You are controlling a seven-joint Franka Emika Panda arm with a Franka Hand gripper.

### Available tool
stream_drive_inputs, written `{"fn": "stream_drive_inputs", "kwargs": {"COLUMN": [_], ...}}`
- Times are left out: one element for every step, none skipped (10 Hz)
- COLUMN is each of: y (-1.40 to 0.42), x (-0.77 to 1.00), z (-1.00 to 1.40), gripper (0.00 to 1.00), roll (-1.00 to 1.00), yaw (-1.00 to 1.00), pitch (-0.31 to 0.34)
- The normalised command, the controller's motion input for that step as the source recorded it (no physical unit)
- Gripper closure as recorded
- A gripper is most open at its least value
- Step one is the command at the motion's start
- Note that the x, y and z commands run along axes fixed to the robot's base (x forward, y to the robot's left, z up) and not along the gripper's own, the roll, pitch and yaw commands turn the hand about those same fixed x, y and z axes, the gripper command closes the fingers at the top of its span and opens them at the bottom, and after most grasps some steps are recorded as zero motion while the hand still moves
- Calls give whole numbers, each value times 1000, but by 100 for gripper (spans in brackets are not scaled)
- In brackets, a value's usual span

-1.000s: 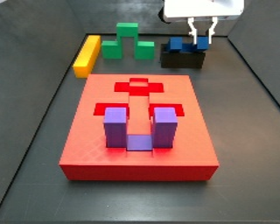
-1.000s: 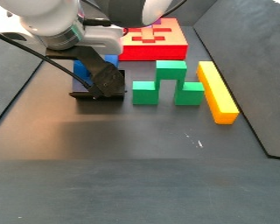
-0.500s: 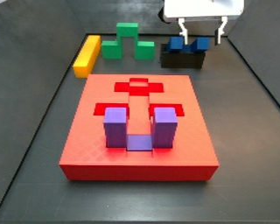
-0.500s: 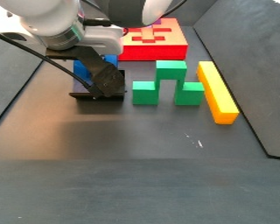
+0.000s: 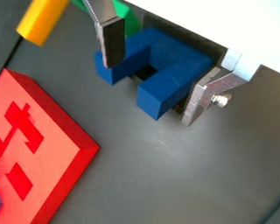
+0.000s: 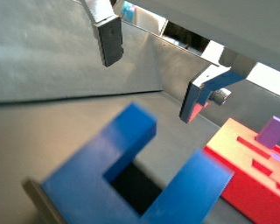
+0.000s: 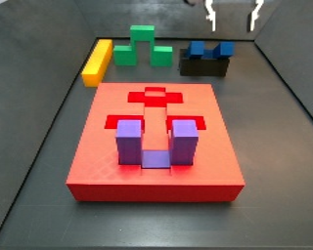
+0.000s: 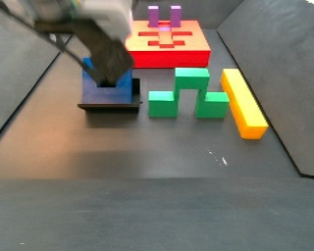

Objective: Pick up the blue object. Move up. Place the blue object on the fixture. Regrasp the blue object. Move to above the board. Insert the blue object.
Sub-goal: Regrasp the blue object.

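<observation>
The gripper (image 7: 233, 15) hangs above the fixture (image 7: 205, 65) with its jaws apart and nothing between them — the blue object (image 7: 209, 48) sits on the fixture, prongs up, free of the fingers (image 5: 109, 39). The placing looks done; retreating seems next, which calls for rising clear of the block. The board (image 7: 107, 146) lies well apart, a purple block (image 7: 156, 143) seated in its recess.

No readable text, labels, brands, numbers or signs on any surface in any view. The gripper (image 7: 233, 14) hangs above the fixture (image 7: 205, 65), unmarked.
</observation>
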Motion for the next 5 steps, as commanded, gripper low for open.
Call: {"fn": "stream_drive_inputs", "kwargs": {"y": [-200,-237,-163,-120,-77], "x": [103,86,137,203,254], "z": [423,294,200,169,123], "gripper": [0,0,0,0,0], "roll": [1000,1000,1000,1000,1000], "yaw": [186,177,189,180,174], "pitch": [37,69,69,57,63]}}
